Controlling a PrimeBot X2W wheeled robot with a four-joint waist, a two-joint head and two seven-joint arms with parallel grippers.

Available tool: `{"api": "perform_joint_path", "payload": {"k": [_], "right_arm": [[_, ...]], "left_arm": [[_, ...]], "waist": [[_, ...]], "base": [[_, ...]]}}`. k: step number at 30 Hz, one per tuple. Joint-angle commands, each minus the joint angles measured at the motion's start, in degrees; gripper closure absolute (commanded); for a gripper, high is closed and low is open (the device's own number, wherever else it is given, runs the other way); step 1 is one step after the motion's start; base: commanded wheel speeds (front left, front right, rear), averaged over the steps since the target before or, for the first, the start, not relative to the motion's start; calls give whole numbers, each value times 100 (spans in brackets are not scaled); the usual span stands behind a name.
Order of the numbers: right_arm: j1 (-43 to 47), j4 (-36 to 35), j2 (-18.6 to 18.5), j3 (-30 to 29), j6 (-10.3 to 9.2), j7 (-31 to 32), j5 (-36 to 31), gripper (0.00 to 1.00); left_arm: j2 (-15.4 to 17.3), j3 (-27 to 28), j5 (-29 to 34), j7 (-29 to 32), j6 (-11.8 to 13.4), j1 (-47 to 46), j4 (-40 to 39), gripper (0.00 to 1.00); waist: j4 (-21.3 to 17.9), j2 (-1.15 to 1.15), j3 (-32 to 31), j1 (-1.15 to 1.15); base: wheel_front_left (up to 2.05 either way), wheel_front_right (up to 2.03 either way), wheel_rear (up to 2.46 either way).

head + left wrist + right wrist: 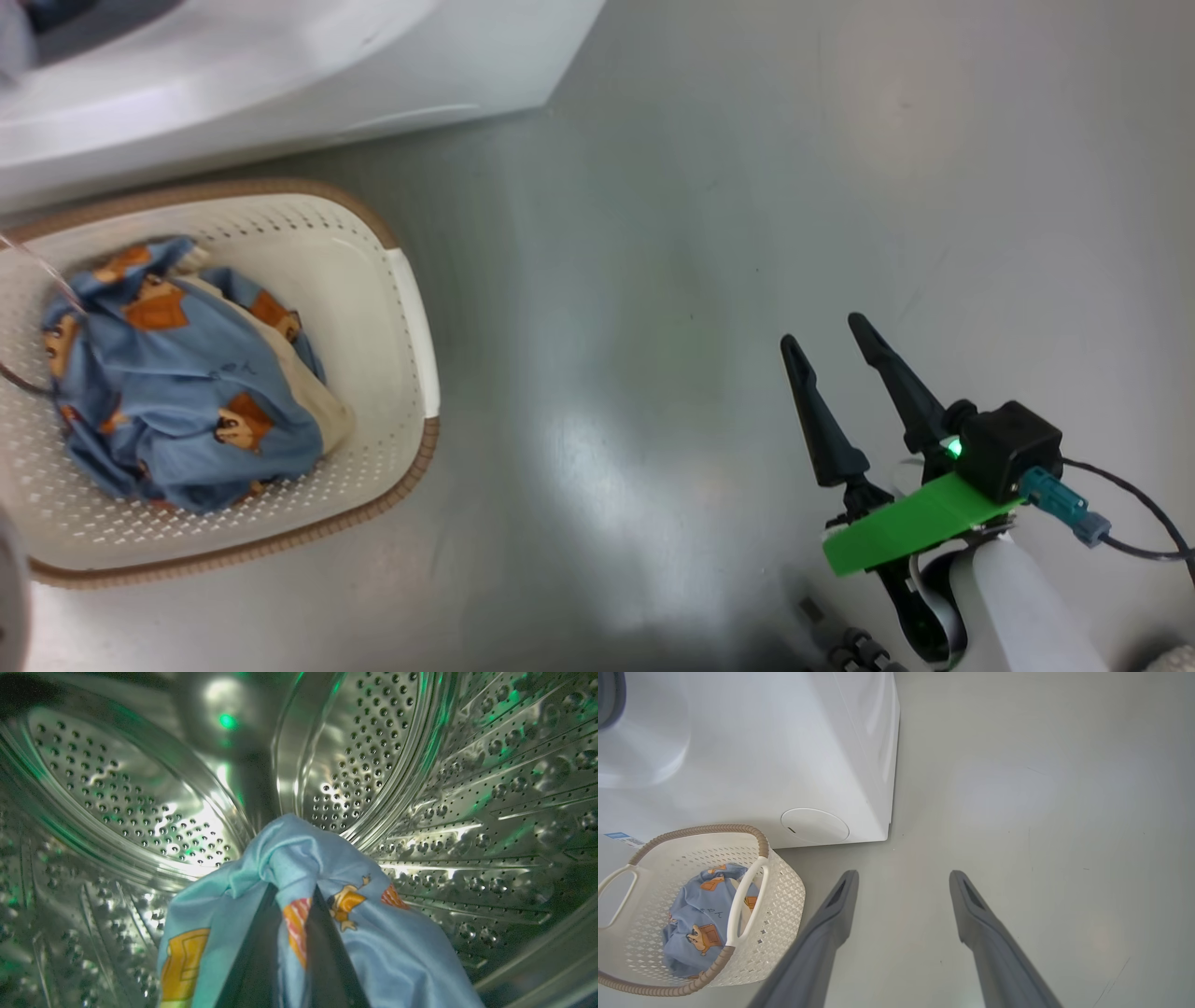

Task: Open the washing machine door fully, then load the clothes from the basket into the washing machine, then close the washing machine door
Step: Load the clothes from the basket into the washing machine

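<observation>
Head view, washer [280, 65]: its white body is being seen at the top left, standing on the grey floor [747, 187].
Head view, basket [411, 308]: it is being seen on the floor at the left, just in front of the washer.
Head view, clothes [177, 392]: a blue heap with orange-brown animals and a cream patch is being held inside the basket.
Head view, right gripper [822, 330]: it is being held over the floor at the lower right, well apart from the basket. Its two dark fingers are being held apart, and bare floor is being seen between them.
Left wrist view, drum [373, 742]: its shiny wall with many small holes is being seen all around.
Left wrist view, cloth [289, 854]: a light-blue piece with orange pictures is being held up inside the drum and is being draped over both fingers.
Left wrist view, left gripper [295, 891]: its jaws are being pressed together, and the cloth is being pinched between them.
Right wrist view, washer [784, 742]: its white front is being seen at the top left, with a round cover [815, 825] low down.
Right wrist view, basket [780, 896]: it is being seen on the floor [1041, 812] at the lower left, just beside the washer.
Right wrist view, clothes [696, 914]: the blue heap is being seen lying in the basket.
Right wrist view, right gripper [903, 875]: its fingers are being held wide apart over bare floor, well apart from the basket.
</observation>
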Motion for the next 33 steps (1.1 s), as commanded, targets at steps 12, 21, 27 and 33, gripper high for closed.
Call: {"api": "perform_joint_path", "payload": {"k": [12, 21, 27, 33], "right_arm": [[-149, -3, 47, 228, 9, -68, 135, 0], [-171, 134, 58, 239, 9, -68, 166, 0], [-172, 210, 61, 225, 9, -68, 160, 0], [-163, 262, 62, 221, 9, -68, 158, 0]], "left_arm": [[339, 77, 439, -225, 316, 228, -1988, 100], [211, 370, 157, -226, 357, 386, -872, 0], [122, 239, 145, -226, 264, 156, -292, 0], [-32, 171, 50, -227, 186, 182, 98, 0]], "waist": [[-135, 0, 273, 0], [-101, 0, 144, 0], [-29, 0, -39, 0], [36, 0, -334, 0]], "base": [[0, 0, 0], [0, 0, 0], [0, 0, 0], [0, 0, 0]]}}
